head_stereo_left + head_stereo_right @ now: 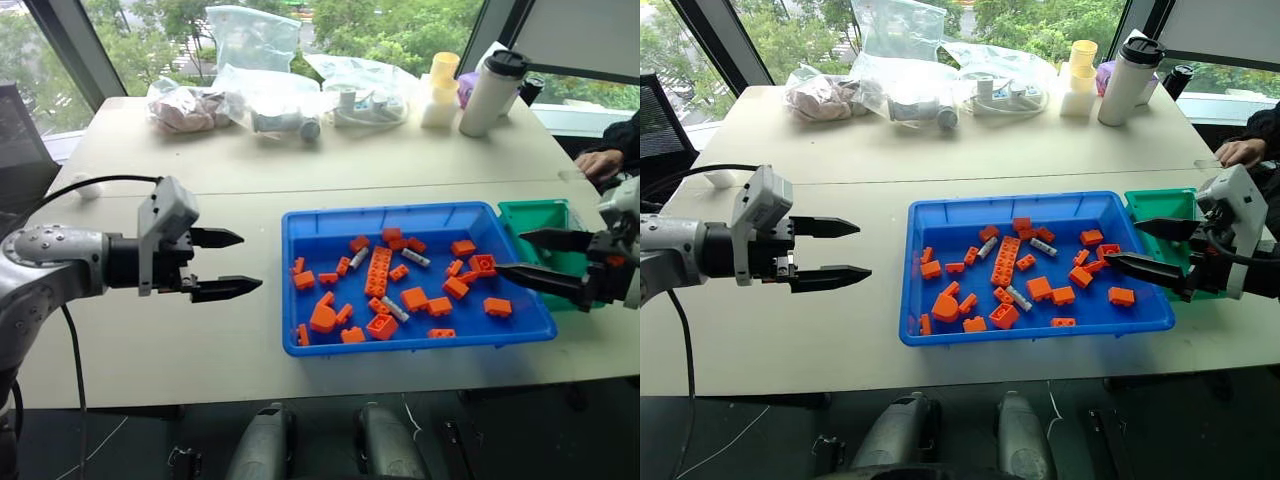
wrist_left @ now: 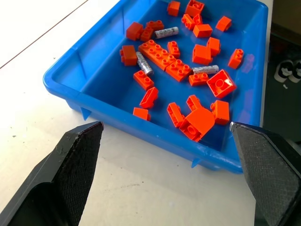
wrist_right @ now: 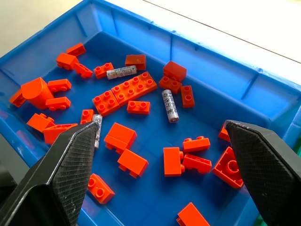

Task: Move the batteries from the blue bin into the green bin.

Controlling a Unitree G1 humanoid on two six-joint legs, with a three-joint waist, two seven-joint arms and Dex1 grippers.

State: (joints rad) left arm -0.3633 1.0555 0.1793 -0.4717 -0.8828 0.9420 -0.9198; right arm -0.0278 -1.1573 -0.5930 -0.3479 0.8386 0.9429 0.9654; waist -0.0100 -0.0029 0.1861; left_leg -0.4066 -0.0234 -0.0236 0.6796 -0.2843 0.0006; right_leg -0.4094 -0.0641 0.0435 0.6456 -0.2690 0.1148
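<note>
Lying among orange bricks (image 3: 124,88) in one blue bin (image 1: 310,225): three batteries (image 3: 170,105); both tools (image 1: 228,263) (image 1: 540,258) wide open, empty.

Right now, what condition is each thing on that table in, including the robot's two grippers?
left gripper: open, empty, beside the blue bin.
right gripper: open, empty, at the blue bin's far end.
blue bin: holds orange bricks and batteries.
batteries: three, lying flat among the bricks.
green bin: upright, contents hidden.
tumbler: upright, lid on.
</note>
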